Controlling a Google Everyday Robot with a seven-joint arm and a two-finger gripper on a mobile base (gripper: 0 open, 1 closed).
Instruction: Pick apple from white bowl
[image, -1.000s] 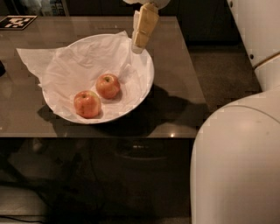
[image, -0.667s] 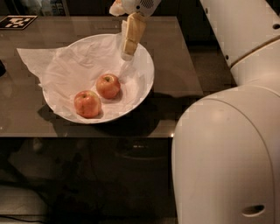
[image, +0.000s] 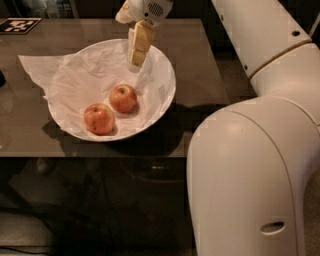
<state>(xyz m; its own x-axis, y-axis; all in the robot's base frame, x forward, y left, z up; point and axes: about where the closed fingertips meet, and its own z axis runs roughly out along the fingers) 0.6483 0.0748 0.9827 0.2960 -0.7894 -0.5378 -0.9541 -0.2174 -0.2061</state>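
Note:
The white bowl (image: 163, 86) stands on the brown table, lined with a wrinkly white paper sheet (image: 41, 69) that hangs over its left rim. Two apples lie in it. The apple (image: 123, 98), smaller and deeper red-orange with a yellow-green patch at its stem, lies near the bowl's middle. A paler pinkish-orange apple (image: 99, 118) lies just to its front left. My gripper (image: 136, 58) points down over the far right part of the bowl, above and a little behind the apple, apart from it and holding nothing.
My white arm (image: 245, 170) fills the right side of the view, reaching over the table's right edge. A black-and-white marker tag (image: 18, 24) lies at the table's far left corner. The table's front edge (image: 100, 155) runs just in front of the bowl.
My gripper has moved left and lower, from over the bowl's far right rim to inside it, closer to the apple. The arm has swung further into view. The apples have not moved.

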